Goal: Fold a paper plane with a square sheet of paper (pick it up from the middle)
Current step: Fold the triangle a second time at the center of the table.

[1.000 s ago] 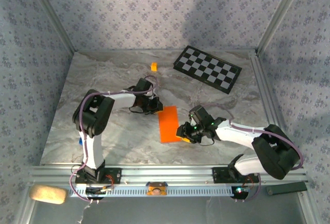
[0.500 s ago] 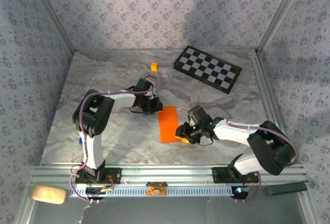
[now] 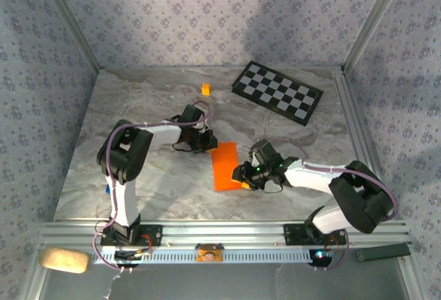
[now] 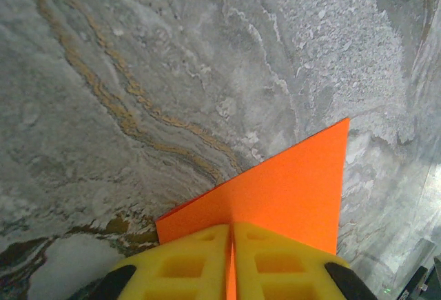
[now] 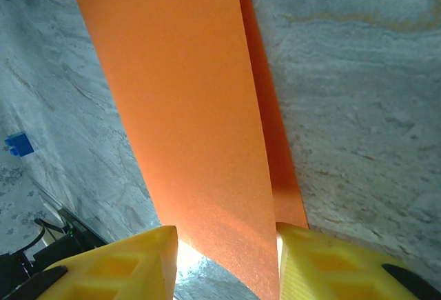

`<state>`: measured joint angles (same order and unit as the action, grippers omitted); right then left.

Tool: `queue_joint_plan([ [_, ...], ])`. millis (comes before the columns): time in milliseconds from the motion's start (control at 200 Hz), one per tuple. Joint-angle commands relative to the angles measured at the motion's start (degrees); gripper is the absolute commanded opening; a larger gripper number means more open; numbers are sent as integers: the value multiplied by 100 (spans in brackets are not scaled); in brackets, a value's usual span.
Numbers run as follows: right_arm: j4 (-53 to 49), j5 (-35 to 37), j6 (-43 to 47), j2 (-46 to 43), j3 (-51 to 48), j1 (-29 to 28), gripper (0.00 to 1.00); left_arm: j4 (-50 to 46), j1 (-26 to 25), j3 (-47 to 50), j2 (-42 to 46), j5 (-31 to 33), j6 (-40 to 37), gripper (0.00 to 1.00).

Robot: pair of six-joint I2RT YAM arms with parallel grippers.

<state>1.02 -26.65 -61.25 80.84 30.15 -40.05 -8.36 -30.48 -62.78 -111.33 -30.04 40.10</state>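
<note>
Left wrist view: your left gripper (image 4: 231,230) is clamped on the folded square sheet of paper (image 4: 289,183), which spreads out ahead of it. Your right gripper (image 5: 226,232) has its jaws apart, straddling the sheet.

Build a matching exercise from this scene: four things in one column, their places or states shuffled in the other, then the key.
1. sheet of paper
2. checkered board
3. small cube
4. left end effector

A. lying flat at the far right of the table
B. shut on the paper's edge
C. alone near the far edge, middle
D. folded over, between the two arms

Pairs: 1-D, 2-A, 3-C, 4-B
</note>
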Motion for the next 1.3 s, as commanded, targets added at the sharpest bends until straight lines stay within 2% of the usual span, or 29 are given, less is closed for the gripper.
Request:
queue_joint_plan([
  [0, 138, -104, 125, 80, 139, 65, 41, -241, -19, 129, -156, 150, -136, 11],
  [435, 1062, -1033, 482, 749, 296, 702, 40, -223, -39, -78, -284, 29, -222, 12],
  [695, 1303, -1169, 580, 1011, 282, 877, 36, -263, -46, -124, -293, 16, -270, 12],
  [980, 1454, -1169, 632, 1149, 221, 976, 28, -175, -43, -102, -285, -20, -234, 14],
  [1144, 1520, -1221, 650, 1195, 197, 1052, 20, -166, -48, -150, -253, -37, -233, 15],
  [1294, 1616, -1324, 668, 1286, 210, 1079, 10, -163, -49, -231, -231, -99, -252, 20],
])
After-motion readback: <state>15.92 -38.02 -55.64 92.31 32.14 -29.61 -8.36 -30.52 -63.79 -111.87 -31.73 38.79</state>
